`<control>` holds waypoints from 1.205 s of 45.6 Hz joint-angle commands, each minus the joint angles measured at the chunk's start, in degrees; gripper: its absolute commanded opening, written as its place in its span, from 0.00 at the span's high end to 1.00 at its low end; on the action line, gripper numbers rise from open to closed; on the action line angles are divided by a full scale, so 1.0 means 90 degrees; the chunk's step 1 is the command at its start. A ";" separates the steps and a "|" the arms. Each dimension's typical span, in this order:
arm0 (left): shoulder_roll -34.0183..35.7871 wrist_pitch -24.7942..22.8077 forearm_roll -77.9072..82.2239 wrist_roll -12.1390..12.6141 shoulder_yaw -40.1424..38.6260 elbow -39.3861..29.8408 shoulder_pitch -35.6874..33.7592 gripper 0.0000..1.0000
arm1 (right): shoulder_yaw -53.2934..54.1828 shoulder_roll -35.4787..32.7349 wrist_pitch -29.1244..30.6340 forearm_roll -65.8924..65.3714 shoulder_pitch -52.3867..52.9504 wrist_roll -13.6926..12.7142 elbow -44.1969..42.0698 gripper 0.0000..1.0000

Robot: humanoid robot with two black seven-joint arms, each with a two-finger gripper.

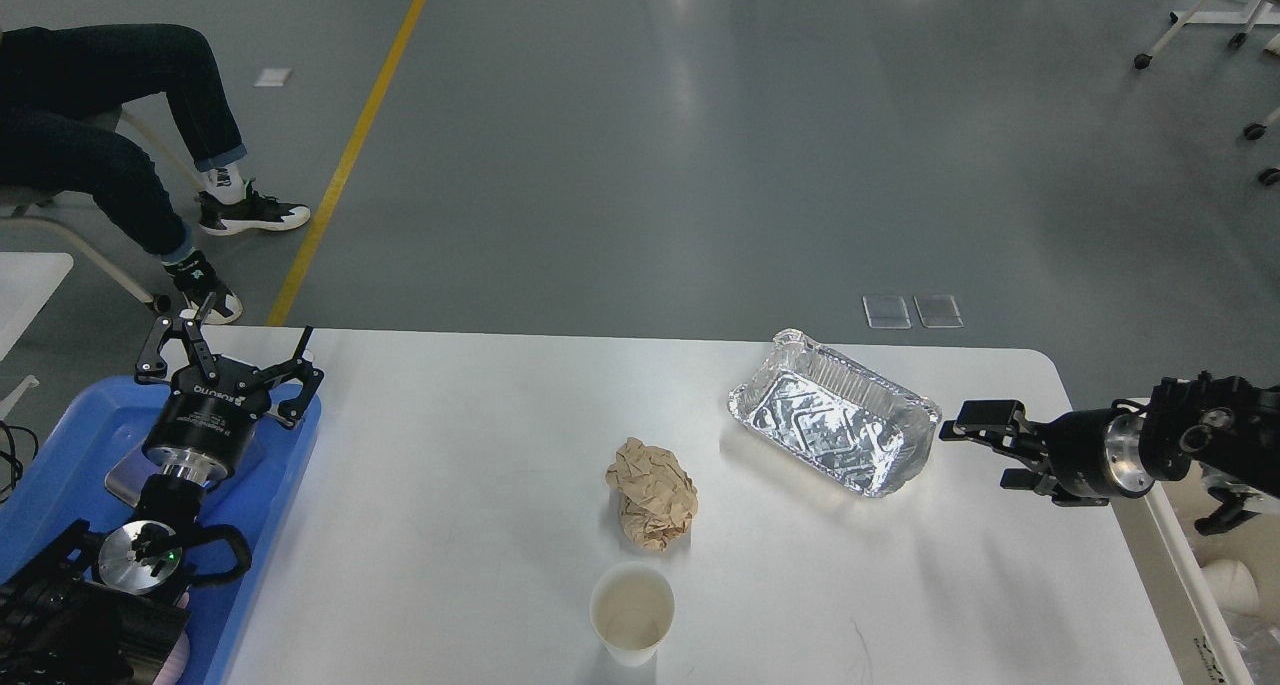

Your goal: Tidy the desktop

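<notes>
Three items litter the white tabletop (450,445); right gripper (975,445), jaws apart, should straddle the crinkled foil tray's (835,425) rim squarely; left gripper (225,350) hangs open.

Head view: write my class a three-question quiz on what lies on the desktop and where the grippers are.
1. True or false: the foil tray holds the paper ball.
2. Which gripper is over the blue tray?
3. What stands nearest the desktop's front edge: A cup, B foil tray, C paper ball?

Key:
1. False; they lie apart.
2. The left gripper; the right gripper is beside the foil tray.
3. A, the paper cup.
</notes>
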 commanded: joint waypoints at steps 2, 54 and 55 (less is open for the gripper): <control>0.0005 0.0000 0.0000 -0.0001 -0.0009 0.0000 0.0000 0.02 | 0.0000 0.0438 -0.0011 0.0001 -0.0005 -0.0001 -0.0422 0.00; 0.0190 0.0000 -0.0009 -0.0001 -0.0019 0.0000 0.0039 0.02 | -0.0342 0.1777 0.0409 -0.0009 0.0044 -0.0010 -0.1682 0.93; 0.0190 0.0000 -0.0009 -0.0001 -0.0019 0.0000 0.0039 0.02 | -0.0342 0.1787 0.0409 -0.0009 0.0034 -0.0020 -0.1692 0.97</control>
